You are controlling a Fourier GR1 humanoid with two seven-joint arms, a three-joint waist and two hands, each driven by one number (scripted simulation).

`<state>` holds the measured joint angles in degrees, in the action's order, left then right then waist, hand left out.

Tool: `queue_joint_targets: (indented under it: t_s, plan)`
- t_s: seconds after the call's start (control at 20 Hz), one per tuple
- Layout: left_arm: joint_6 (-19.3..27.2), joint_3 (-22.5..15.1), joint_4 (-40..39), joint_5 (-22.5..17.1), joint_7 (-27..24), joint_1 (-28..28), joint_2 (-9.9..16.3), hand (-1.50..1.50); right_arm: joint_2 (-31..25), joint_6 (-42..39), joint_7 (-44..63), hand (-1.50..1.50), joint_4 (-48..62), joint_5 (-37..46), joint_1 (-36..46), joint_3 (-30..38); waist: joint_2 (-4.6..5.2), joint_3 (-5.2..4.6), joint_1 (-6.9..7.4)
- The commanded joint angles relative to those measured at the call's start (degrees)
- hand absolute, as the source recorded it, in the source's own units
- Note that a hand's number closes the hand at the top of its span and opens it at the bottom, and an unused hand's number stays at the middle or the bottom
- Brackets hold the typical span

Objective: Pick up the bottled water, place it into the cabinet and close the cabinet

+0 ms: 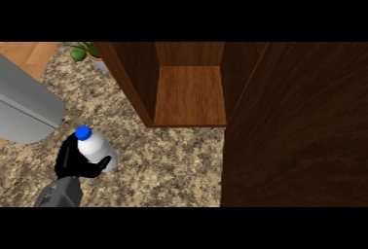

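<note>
Standing upright on the speckled granite counter [173, 160], the water bottle [97, 148] shows us its blue cap [83, 132] from above, with the pale body below. We see the left hand [74, 163] curled round the bottle from the view's left side: dark fingers wrap behind the body and the thumb [102, 164] crosses the lower front, so the bottle is pinched between them. We cannot tell whether the bottle's base touches the counter or is just off it. The grey forearm [59, 193] enters from the lower edge directly beneath the hand.

We judge the grasp is taken low and from the side so that the bottle can travel upright and go base-first onto the shelf. The wooden cabinet [129, 82] lies up and to the right of the bottle, apart from it, and its bare shelf [191, 95] faces the counter. The cabinet door [295, 131] is swung wide open and fills the right of the view as a dark wood panel; in this position it leaves the opening free for the bottle, and we judge it must be swung shut afterwards.

A grey rounded appliance [25, 107] occupies the left edge, and a potted plant [84, 51] sits at the top left. The right hand is out of view.
</note>
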<state>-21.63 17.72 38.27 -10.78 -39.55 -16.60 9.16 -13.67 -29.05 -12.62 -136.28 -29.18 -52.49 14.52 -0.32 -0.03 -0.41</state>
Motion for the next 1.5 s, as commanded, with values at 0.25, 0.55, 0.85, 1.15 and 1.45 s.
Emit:
queue_joint_targets:
  t_s: [0.25, 0.55, 0.85, 1.15, 1.45]
  plan:
    - [7.3, -9.1, 13.6, -0.9, 8.7, -0.4, -8.9, 1.5, -0.3, 2.2, 2.8, -1.5, -10.1, -7.4, -2.7, 1.0, -0.11, 0.02, 0.28]
    - [19.9, -20.4, 23.7, -4.4, 13.6, 1.5, -9.1, 1.5, -2.1, 2.1, 2.5, -1.5, -9.5, -8.6, -2.0, 2.7, -0.03, -0.02, -0.14]
    - [32.0, -28.5, 28.7, -7.1, 19.4, -4.2, -9.1, 1.5, -3.7, 2.2, 2.6, -1.5, -6.7, -10.1, 1.0, 3.2, 0.17, -0.02, -0.43]
    - [43.3, -30.7, 30.2, -2.8, 23.0, -7.8, -9.0, 1.5, -0.6, 3.1, 1.5, -1.5, -8.1, -6.4, -0.5, -0.6, 0.1, -0.01, -1.17]
    - [50.4, -34.0, 24.9, -1.6, 25.7, -11.7, -9.0, 1.5, -4.7, 1.8, 1.4, -1.5, -6.5, -9.2, 1.3, 1.4, 0.61, -0.08, -2.8]
